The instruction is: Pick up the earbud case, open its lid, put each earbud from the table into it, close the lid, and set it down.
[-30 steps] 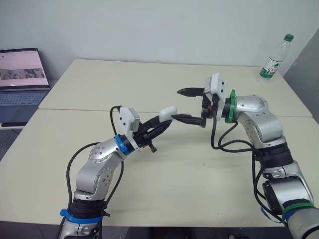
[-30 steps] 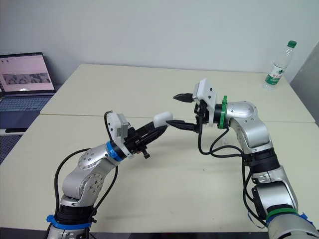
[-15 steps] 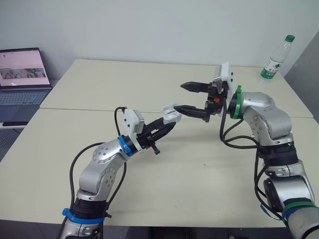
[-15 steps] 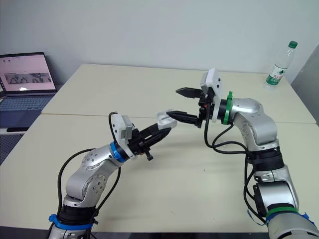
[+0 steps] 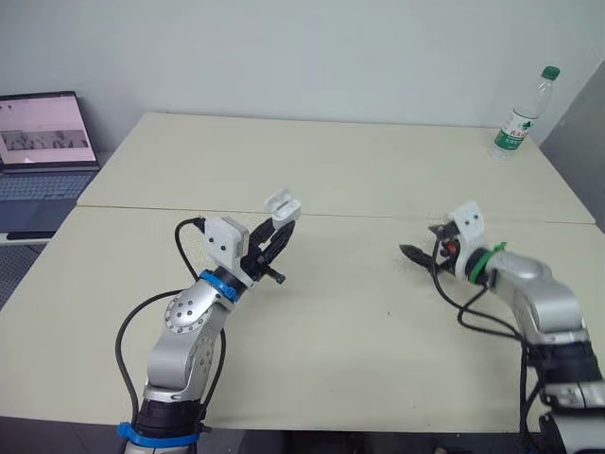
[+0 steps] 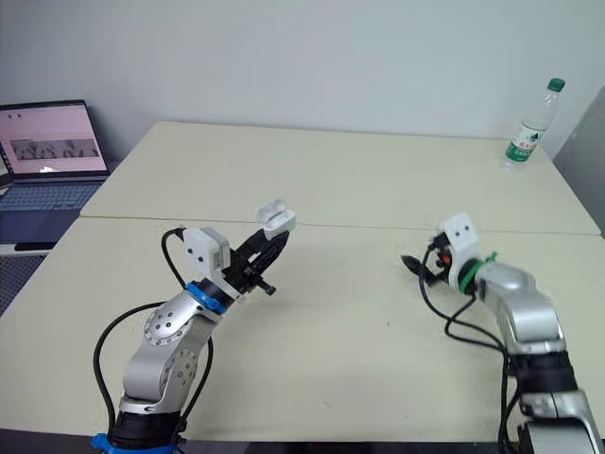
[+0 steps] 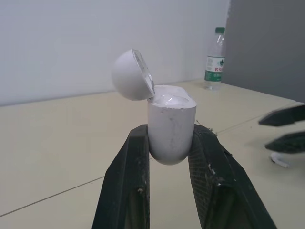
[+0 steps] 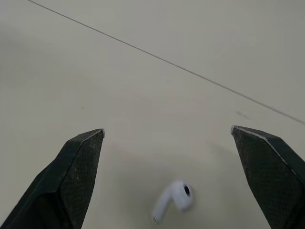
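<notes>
My left gripper (image 5: pixel 275 225) holds the white earbud case (image 5: pixel 282 204) upright above the table, left of centre. In the left wrist view its fingers (image 7: pixel 136 157) clamp the case body (image 7: pixel 170 129), and the lid (image 7: pixel 132 75) is flipped open and back. My right gripper (image 5: pixel 422 252) sits low over the table on the right, open and holding nothing. In the right wrist view one white earbud (image 8: pixel 173 200) lies on the table between the spread fingertips (image 8: pixel 90 143), a little short of them. The left wrist view also shows that earbud (image 7: pixel 279 160) beneath the right gripper (image 7: pixel 285 129).
A water bottle (image 5: pixel 520 112) stands at the table's far right corner. An open laptop (image 5: pixel 43 142) sits on a separate surface at the far left. A seam (image 5: pixel 359 216) runs across the beige table (image 5: pixel 340 331).
The right gripper left the case and dropped to the table on the right, over an earbud. The left arm drew the case back to the left, lid now fully open.
</notes>
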